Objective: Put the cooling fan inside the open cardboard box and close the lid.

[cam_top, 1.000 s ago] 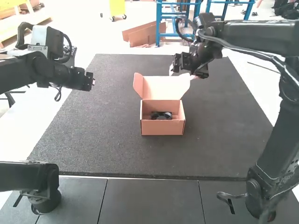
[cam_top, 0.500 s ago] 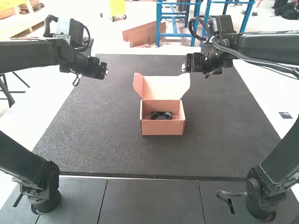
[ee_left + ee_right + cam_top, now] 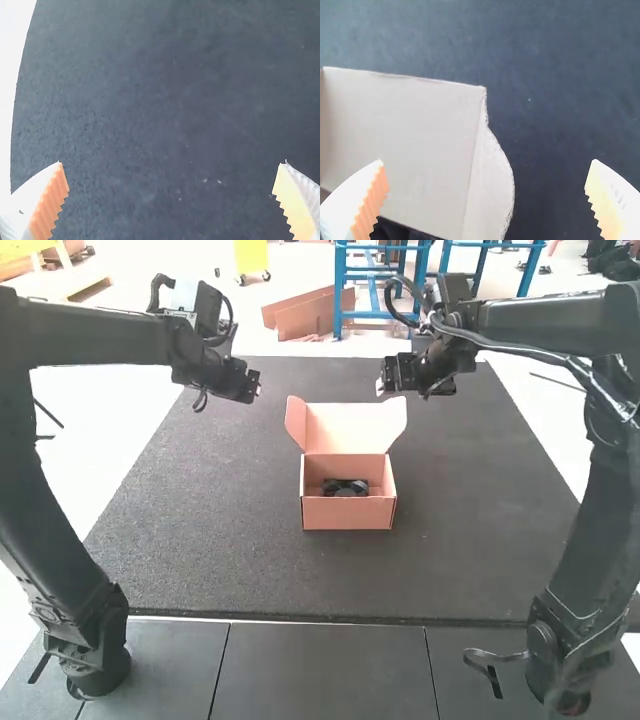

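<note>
The black cooling fan (image 3: 346, 486) lies inside the tan cardboard box (image 3: 348, 502), whose lid (image 3: 345, 426) stands open.

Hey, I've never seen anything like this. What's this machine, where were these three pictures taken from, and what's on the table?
These are two robot arms at a table. One picture looks down from above and behind them; the other two come from a camera on each arm's wrist, so the white ribbed tips with orange pads are that arm's own claw. On the black mat stands a cardboard box, its lid up, with the cooling fan inside. The left claw and right claw hover at either side of the lid, both open, holding nothing.
</note>
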